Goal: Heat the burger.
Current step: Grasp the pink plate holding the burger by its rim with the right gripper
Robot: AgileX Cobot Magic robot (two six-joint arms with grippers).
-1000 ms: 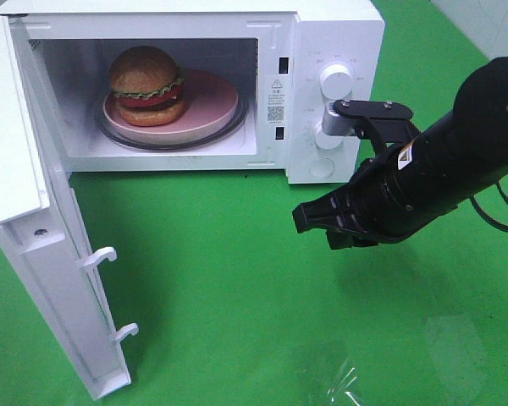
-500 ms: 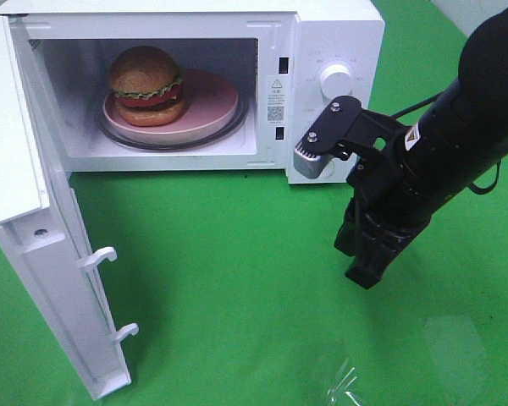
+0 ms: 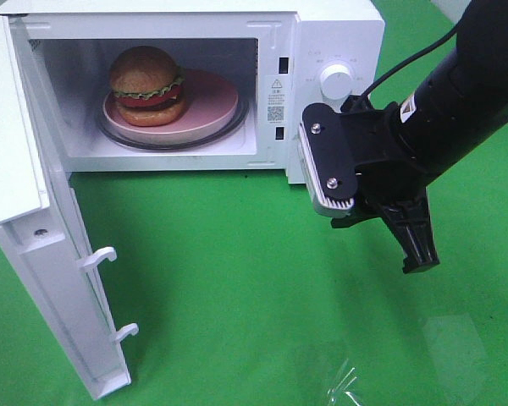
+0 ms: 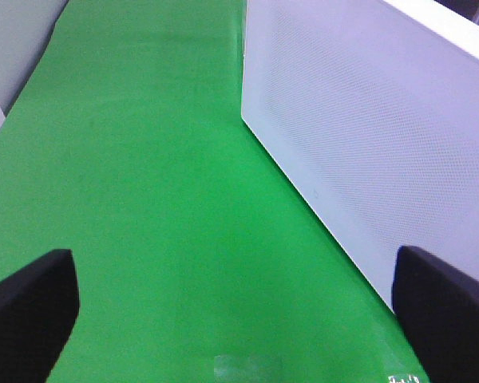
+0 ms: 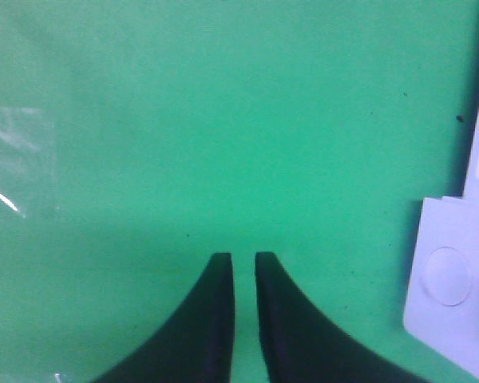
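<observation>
Exterior high view shows the burger point(image 3: 147, 85) on its pink plate point(image 3: 216, 106) inside the microwave point(image 3: 339, 25), well apart from my right end effector point(image 3: 419, 262), which is narrowed to a slit, empty, and points down at the worktop point(image 3: 237, 254) near the knob point(image 3: 335, 80). Loading looks done, so I judge the step in hand is shutting the door point(image 3: 34, 254), which stands wide open. My left end effector point(image 4: 231, 263), spread wide and empty beside a white panel point(image 4: 359, 144), seems placed to push it.

I had the burger point(image 3: 147, 85) sitting upright inside the open microwave point(image 3: 339, 34), left of the cavity's middle. I saw its glossy golden-brown domed bun on top, green and red filling layers beneath, and the bottom bun flat, all stacked whole.
</observation>
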